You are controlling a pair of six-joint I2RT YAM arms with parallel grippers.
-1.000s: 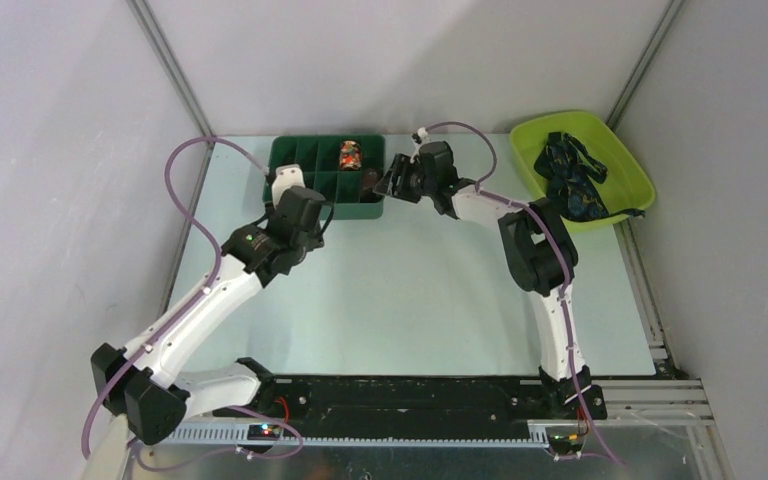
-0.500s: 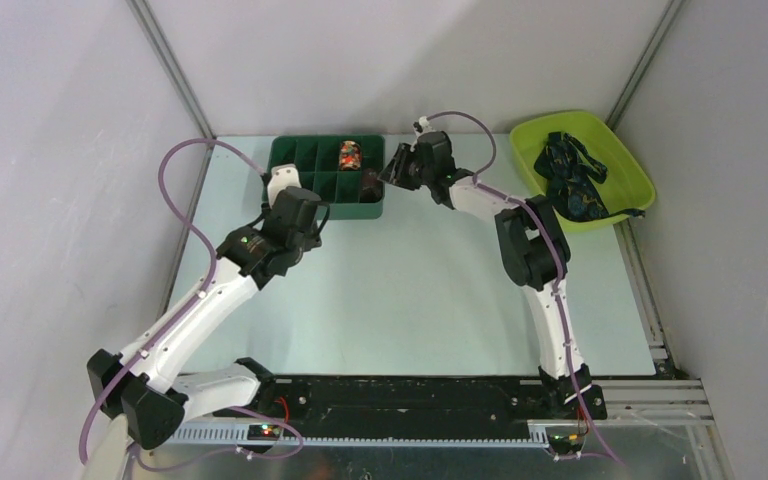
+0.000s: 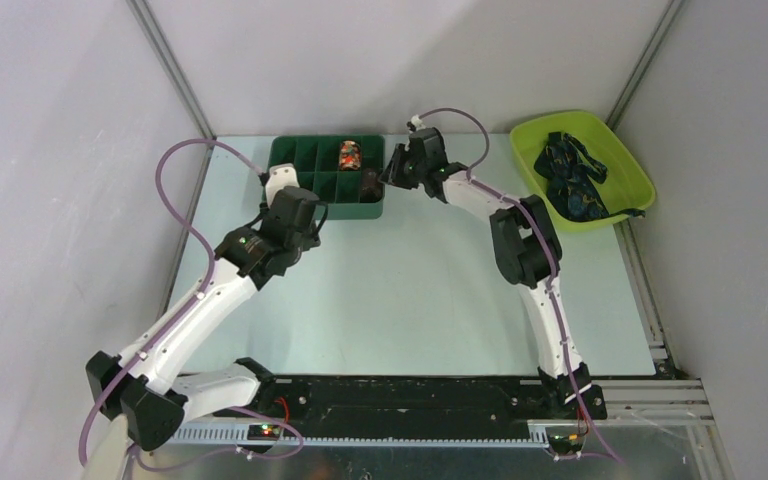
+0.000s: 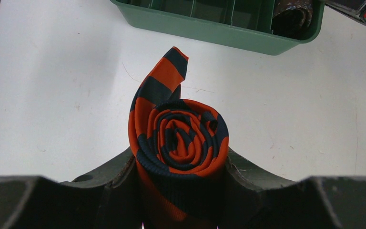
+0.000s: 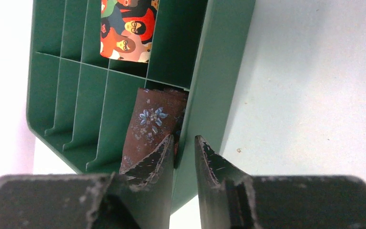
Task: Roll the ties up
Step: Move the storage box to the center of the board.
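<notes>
Left pincer (image 4: 178,167) is clamped on the red-orange striped tie (image 4: 178,138), already a tight roll with its tail end sticking up, held well above the worktop (image 3: 410,290) a bit short of the green tray (image 5: 214,71). Right pincer (image 5: 184,148) is pinched narrow around the tray's right wall, one finger inside and one outside. The inside finger sits beside a brown floral roll (image 5: 152,119). One cell further back and one to the left there's a colourful cartoon-print roll (image 5: 126,28). Far right, dark navy ties (image 3: 570,180) are heaped in the lime tub (image 3: 630,165).
</notes>
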